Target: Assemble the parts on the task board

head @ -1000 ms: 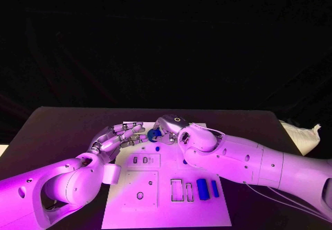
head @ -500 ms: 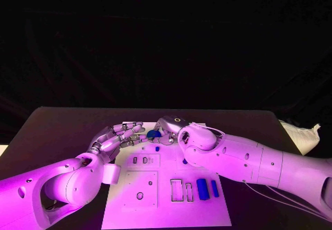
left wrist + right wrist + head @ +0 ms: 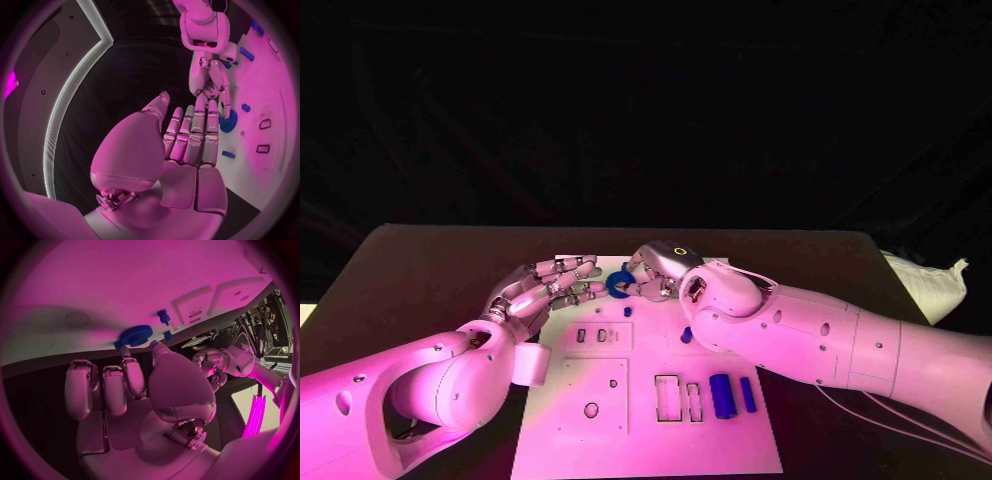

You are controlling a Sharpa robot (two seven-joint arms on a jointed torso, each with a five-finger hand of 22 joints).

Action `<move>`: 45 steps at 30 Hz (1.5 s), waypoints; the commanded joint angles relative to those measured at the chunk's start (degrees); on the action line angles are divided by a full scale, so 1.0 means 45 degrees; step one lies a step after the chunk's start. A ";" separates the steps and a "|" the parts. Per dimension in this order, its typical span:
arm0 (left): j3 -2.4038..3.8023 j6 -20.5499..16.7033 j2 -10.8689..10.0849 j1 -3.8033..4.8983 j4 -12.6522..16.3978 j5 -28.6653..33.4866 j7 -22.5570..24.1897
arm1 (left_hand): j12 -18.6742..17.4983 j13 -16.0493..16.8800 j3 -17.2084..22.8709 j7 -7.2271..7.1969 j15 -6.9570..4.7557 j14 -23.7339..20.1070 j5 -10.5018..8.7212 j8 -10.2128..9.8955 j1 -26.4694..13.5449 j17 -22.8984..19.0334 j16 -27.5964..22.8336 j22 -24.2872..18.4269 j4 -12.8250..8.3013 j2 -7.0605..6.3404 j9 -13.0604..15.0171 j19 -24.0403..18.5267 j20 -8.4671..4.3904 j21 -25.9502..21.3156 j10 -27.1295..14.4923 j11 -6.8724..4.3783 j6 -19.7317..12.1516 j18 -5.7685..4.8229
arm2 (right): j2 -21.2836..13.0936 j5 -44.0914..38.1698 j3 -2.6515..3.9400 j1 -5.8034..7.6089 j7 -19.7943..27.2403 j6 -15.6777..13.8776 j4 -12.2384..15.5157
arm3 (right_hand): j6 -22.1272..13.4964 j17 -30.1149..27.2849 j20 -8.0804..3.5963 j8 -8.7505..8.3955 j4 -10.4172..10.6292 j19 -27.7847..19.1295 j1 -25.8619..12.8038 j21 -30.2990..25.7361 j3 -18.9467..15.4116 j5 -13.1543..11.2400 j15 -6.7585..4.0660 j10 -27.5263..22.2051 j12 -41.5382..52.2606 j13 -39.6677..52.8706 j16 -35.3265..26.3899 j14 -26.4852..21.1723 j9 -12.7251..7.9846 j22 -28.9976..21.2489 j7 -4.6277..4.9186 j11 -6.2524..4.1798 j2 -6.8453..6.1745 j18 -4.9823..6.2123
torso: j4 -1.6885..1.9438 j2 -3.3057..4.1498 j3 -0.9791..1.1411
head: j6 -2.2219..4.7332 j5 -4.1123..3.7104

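Currently right hand point(image 3: 656, 272) pinching blue gear point(image 3: 619, 284) over far end of white board point(image 3: 574, 410), left hand point(image 3: 545, 288) open beside it, fingers spread, two blue pins point(image 3: 730, 394) near board's right edge

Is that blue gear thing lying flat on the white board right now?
No: the right hand holds the blue gear by its fingertips, lifted on edge above the task board.

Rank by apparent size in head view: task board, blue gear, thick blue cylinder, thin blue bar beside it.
1. task board
2. blue gear, partly hidden by the hands, so unsure against the next
3. thick blue cylinder
4. thin blue bar
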 commanded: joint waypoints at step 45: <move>0.0001 0.0459 0.0186 -0.0032 -0.0641 0.0015 0.0085 | -0.0032 -0.0007 0.0010 0.0206 0.0003 0.0112 -0.0046 -0.0075 0.0060 0.0012 -0.0106 -0.0019 -0.0100 0.0118 -0.0007 0.0084 0.0022 0.0057 -0.0068 0.0010 -0.0089 0.0161 | -0.4543 0.5079 0.0369 -0.0674 0.5734 0.0668 -0.0471 | -0.0054 0.1504 0.0081 -0.0072 -0.1707 -0.0007 0.2792 0.0108 0.0129 -0.1316 0.0086 -0.0132 -0.0444 0.0465 0.0091 0.0947 0.0018 0.0165 0.0070 0.0021 -0.0495 -0.0164 | -0.0578 -0.0307 0.0153 | 0.0083 -0.0100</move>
